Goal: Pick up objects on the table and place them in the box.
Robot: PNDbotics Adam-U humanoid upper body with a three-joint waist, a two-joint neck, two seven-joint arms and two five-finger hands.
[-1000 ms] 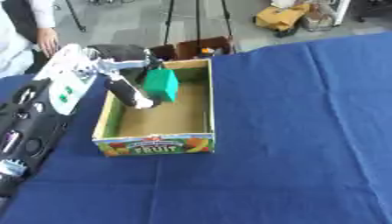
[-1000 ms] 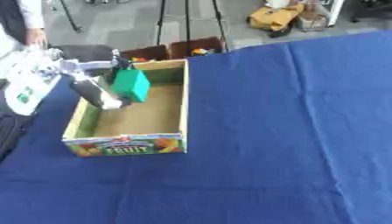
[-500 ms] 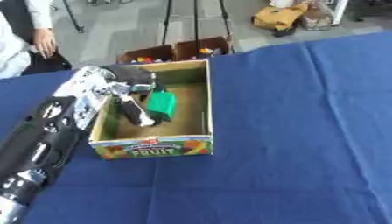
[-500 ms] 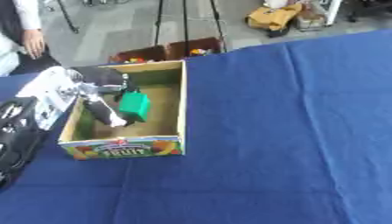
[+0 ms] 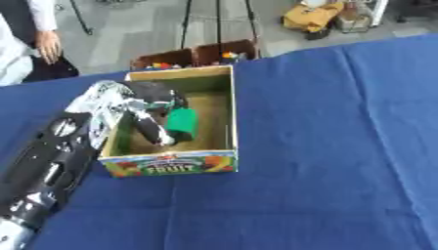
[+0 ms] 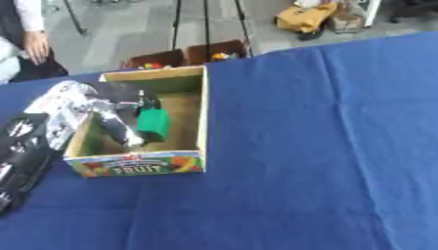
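Pretty much all the blue tablecloth to the right of the fruit box and in front of it is open cloth, so a hand could come in from there without hitting anything. The left side of the box is blocked: the left hand reaches over the left wall with its arm lying alongside, and inside it takes up the left half next to a green block. Behind the box, just past the table edge, sit brown crates.
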